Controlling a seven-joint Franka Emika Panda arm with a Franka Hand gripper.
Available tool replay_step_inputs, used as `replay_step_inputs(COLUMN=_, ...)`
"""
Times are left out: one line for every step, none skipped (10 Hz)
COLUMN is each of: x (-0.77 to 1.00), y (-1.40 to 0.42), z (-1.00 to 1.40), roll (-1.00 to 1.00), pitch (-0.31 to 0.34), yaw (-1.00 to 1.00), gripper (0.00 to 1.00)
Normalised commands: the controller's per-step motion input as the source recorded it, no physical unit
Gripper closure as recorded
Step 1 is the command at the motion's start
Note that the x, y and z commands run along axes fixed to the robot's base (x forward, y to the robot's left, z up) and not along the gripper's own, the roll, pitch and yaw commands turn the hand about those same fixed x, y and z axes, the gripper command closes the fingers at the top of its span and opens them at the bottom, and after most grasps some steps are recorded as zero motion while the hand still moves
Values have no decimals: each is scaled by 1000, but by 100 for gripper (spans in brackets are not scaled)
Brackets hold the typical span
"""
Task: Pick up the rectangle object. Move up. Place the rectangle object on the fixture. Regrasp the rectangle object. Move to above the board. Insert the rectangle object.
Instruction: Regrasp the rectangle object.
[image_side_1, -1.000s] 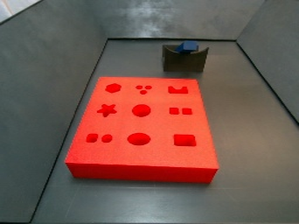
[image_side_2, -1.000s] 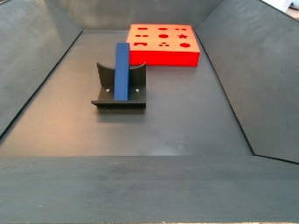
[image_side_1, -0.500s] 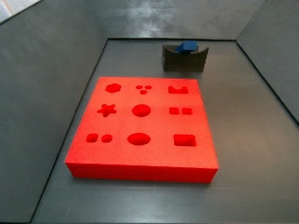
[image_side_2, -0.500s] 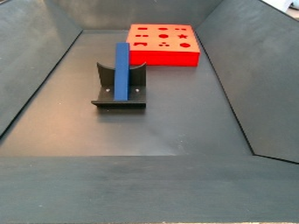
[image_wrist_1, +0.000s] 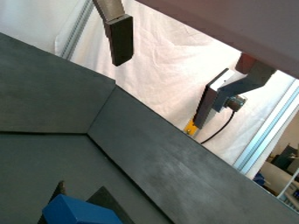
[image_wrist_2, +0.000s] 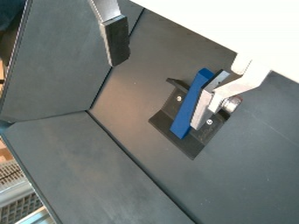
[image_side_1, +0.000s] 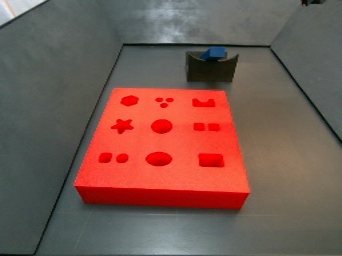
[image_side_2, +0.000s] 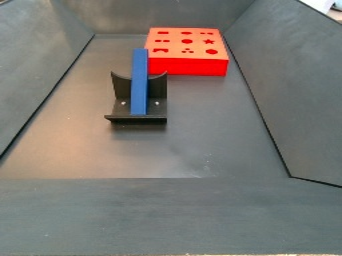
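Nothing on the table has shifted in either side view over the last second. The bar (image_side_2: 138, 80) rests on the fixture (image_side_2: 136, 113), and the board (image_side_2: 187, 50), further right, has no piece in it. In a wrist view the gripper (image_wrist_2: 173, 77) hangs high above the bar, fingers (image_wrist_2: 114, 39) spread wide, holding nothing. We judge the regrasp comes next.

Gripper (image_wrist_2: 170, 57) high above the fixture (image_side_2: 136, 108), jaws apart and empty, blue rectangle object (image_side_2: 139, 79) lying across the fixture, open floor between fixture and red board (image_side_2: 187, 51), sloped walls flanking
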Motion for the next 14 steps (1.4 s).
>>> replay_step_inputs(x=28, y=42, z=-1000, roll=224, pitch=-10, yaw=242, gripper=0)
replay_step_inputs(x=30, y=41, z=-1000, roll=211, pitch=-35, yaw=232, gripper=0)
replay_step_inputs(x=38, y=38, z=-1000, roll=191, pitch=-70, yaw=193, gripper=0)
replay_step_inputs(x=50, y=32, z=-1000, roll=140, pitch=-111, yaw=142, gripper=0)
replay_step_inputs(x=58, y=30, z=-1000, roll=109, pitch=-133, yaw=105, gripper=0)
replay_step_inputs(x=65, y=30, z=-1000, roll=88, pitch=-143, yaw=67, gripper=0)
replay_step_inputs(x=71, y=25, z=-1000, roll=74, pitch=-141, yaw=16, gripper=0)
replay_step_inputs(x=75, y=25, z=-1000, roll=72, pitch=-138, yaw=-4, gripper=0)
replay_step_inputs(x=80, y=23, z=-1000, roll=67, pitch=-119, yaw=-35, gripper=0)
replay_step_inputs(x=84, y=22, z=-1000, roll=65, pitch=-100, yaw=-52, gripper=0)
replay_step_inputs(x=89, y=17, z=-990, roll=66, pitch=-71, yaw=-64, gripper=0)
replay_step_inputs(x=85, y=12, z=-879, roll=62, pitch=-55, yaw=-62, gripper=0)
replay_step_inputs(x=76, y=4, z=-662, roll=61, pitch=-22, yaw=-58, gripper=0)
replay_step_inputs(x=72, y=1, z=-503, roll=64, pitch=3, yaw=-47, gripper=0)
